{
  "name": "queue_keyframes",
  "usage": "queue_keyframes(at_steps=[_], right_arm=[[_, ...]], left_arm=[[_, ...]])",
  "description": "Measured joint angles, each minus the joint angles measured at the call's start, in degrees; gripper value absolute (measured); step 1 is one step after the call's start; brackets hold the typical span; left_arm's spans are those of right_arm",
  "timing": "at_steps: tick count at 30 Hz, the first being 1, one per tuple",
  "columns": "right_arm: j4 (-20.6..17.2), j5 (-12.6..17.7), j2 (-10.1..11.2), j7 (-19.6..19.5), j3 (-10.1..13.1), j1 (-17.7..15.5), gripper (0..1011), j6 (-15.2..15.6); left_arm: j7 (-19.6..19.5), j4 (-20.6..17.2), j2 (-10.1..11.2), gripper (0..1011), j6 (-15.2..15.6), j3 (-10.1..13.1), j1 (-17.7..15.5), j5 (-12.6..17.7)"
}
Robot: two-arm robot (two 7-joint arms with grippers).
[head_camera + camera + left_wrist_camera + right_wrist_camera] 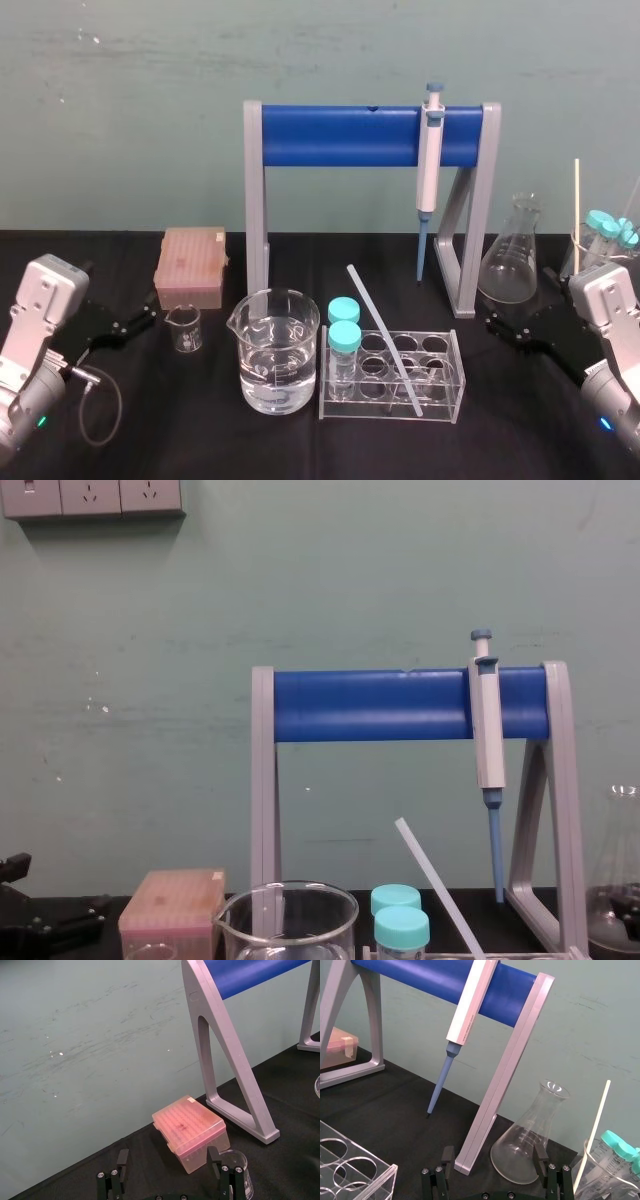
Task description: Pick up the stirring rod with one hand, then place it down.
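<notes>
Fingers of the left gripper (168,1160) stand apart at the near left edge of the bench (200,430), with a small beaker (183,328) and a pink box (190,265) just beyond them. The right gripper (494,1157) at the near right edge also has its fingers apart, in front of a glass flask (512,255). Between them, well apart from both, the stirring rod (385,340) leans tilted in a clear rack (350,410) near the front middle, its lower end down in the rack, beside a large beaker (275,350).

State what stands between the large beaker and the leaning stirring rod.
Two teal-capped tubes, upright in the clear rack's left end; the head view shows it.
</notes>
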Motion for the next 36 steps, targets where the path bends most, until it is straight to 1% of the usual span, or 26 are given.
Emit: queue_keyframes(at_steps=[36], right_arm=[[0.0,0.0,0.0,0.0,0.0,0.0,1000,0.0]], left_arm=[[0.0,0.0,0.0,1000,0.0,0.0,0.0,0.0]])
